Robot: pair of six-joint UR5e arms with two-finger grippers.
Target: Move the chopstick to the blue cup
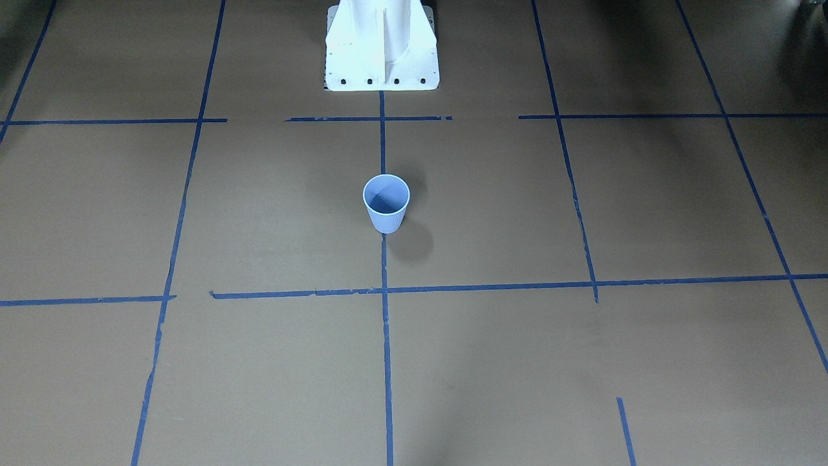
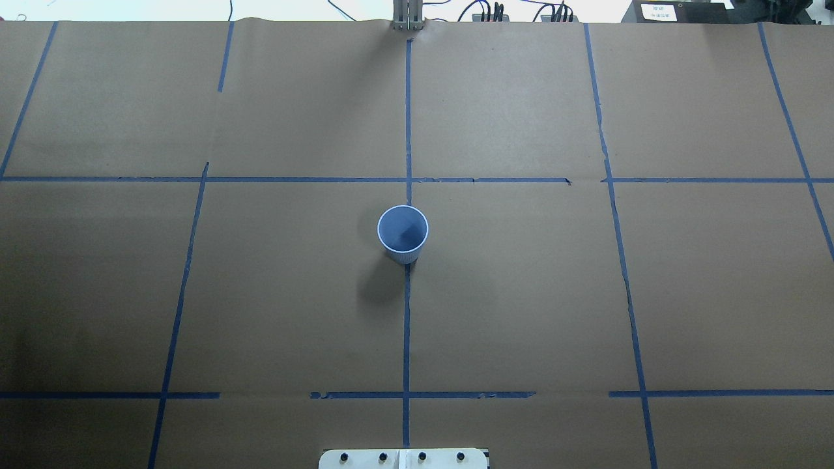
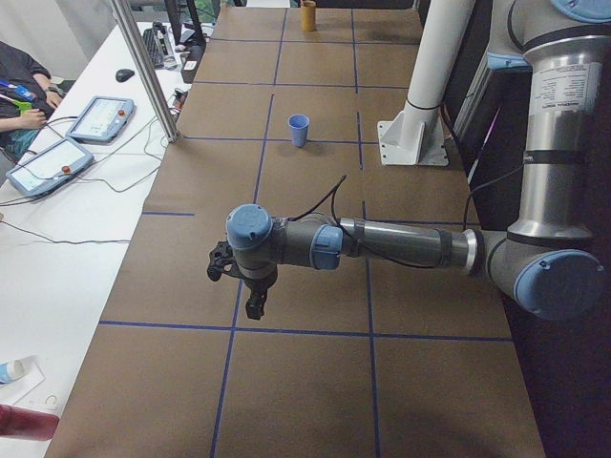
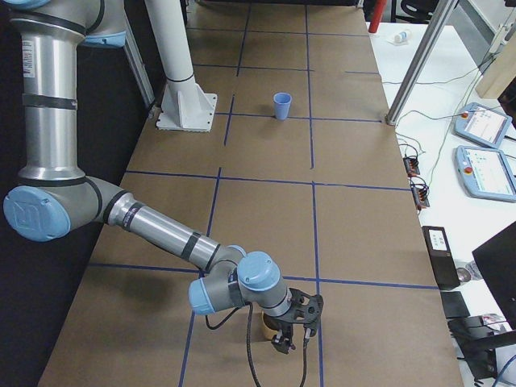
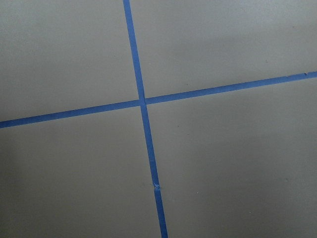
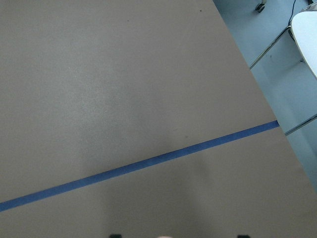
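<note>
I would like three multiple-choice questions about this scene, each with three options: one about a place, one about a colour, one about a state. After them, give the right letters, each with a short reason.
1. Where does the blue cup stand?
A. at a corner of the paper
B. on the centre tape line, in the middle of the brown paper
C. hanging over the front edge

2. What colour is the tape on the brown paper?
A. red
B. blue
C. yellow

3. In what state is the blue cup?
A. lying on its side
B. upright, with a chopstick in it
C. upright and empty

Answers:
1 B, since the overhead view shows the centre line meeting the cup from both sides.
2 B, since every line of the grid is blue.
3 C, since the overhead view looks into its open mouth and shows only the bottom.
</note>
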